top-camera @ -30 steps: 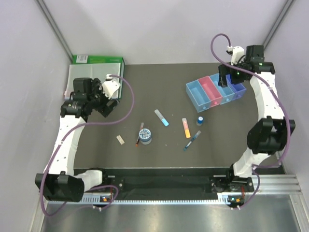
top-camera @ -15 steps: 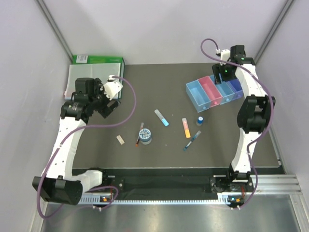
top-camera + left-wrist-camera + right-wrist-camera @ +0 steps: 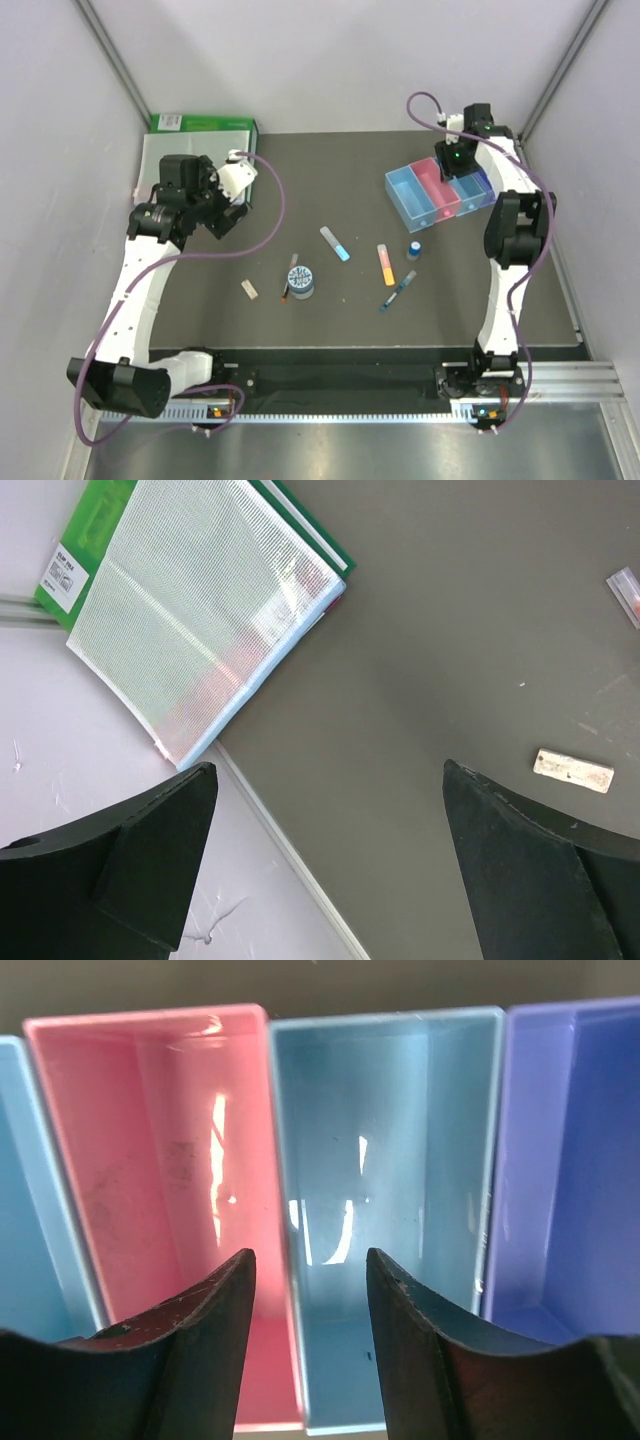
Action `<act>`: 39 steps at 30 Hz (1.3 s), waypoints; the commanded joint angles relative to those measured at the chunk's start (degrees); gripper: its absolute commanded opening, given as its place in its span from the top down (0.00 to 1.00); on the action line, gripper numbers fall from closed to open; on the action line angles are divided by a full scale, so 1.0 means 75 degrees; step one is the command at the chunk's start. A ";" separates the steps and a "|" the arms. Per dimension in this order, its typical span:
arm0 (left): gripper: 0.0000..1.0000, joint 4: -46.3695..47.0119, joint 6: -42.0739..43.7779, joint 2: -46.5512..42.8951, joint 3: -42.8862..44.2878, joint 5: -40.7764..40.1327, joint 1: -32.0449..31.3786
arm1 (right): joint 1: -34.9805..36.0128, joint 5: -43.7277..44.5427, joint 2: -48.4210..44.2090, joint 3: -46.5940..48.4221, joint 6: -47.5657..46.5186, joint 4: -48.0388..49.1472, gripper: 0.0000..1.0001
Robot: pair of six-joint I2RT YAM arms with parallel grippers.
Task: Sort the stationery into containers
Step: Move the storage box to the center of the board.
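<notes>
Translucent containers (image 3: 412, 213) are straddled by the right gripper (image 3: 310, 1260), jaws held partly apart over the pink-blue wall, nothing pinched. Orange highlighter (image 3: 385, 264) and tape roll (image 3: 301, 279) are left lying before the containers. The left gripper (image 3: 330, 780) is spread wide, well left of them.

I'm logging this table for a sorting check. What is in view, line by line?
joined translucent plastic bins: four; light blue, pink, light blue, purple-blue; far right of table
beige block eraser: one; beige; near left
dark red pen: one; dark red; beside the tape roll
round grey tape roll: one; grey; near centre
light-blue marker: one; light blue; centre
orange highlighter: one; orange; right of centre
blue pen: one; blue; near the highlighter
small blue-capped bottle: one; blue cap; in front of bins
clear mesh folder: one; clear; far left corner
flat green box: one; green; under folder
dark table: one; dark grey
left tool: open, above table
right tool: open, over bins
</notes>
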 commanded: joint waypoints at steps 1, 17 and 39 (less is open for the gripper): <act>0.01 0.0068 0.0023 0.0023 0.0260 -0.0086 -0.0060 | 0.0364 0.0008 0.0091 0.0072 0.0220 0.0384 0.52; 0.01 0.0056 0.0105 -0.0048 0.0190 -0.0133 -0.0142 | 0.0634 0.0079 0.0185 -0.0257 0.0712 0.0595 0.80; 0.01 -0.0120 0.0140 0.0374 0.0424 -0.0438 -0.0599 | 0.1629 -0.2030 -0.0354 -0.1006 0.3466 0.0876 1.00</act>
